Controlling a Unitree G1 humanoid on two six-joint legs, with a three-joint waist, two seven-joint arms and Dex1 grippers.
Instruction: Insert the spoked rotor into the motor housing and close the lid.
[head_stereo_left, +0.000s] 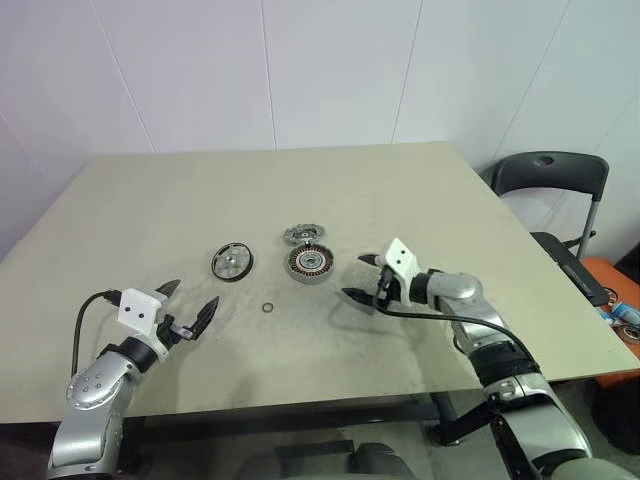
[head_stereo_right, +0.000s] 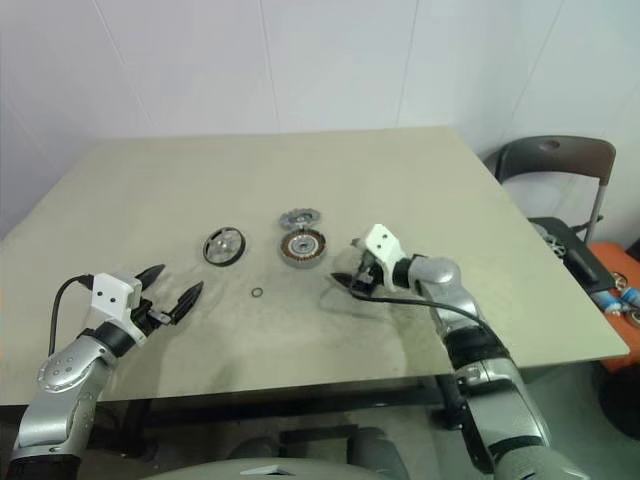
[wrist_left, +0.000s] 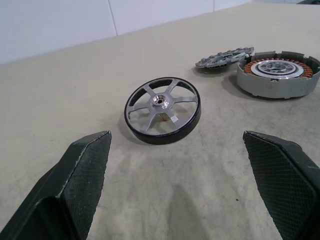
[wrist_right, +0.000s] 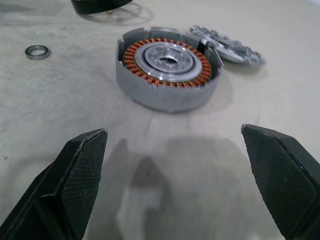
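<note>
You have not started the assembly yet: on the wide beige table (head_stereo_left: 150, 200) all parts lie separate, so inserting the rotor and closing the lid both remain. The round grey motor housing (head_stereo_left: 310, 263), with its copper-brown ring of windings and silver centre open to the top, sits just ahead of your right claw (head_stereo_left: 360, 277), whose black fingers stand wide apart and hold nothing. The flat spoked rotor (head_stereo_left: 231, 262), a thin black rim with silver spokes and shiny hub, lies ahead of your left claw (head_stereo_left: 188, 305), which is also spread open and empty. The grey scalloped metal lid (head_stereo_left: 301, 235) rests behind the housing, touching or leaning on its far edge. A tiny dark ring (head_stereo_left: 268, 308) lies between both claws.
</note>
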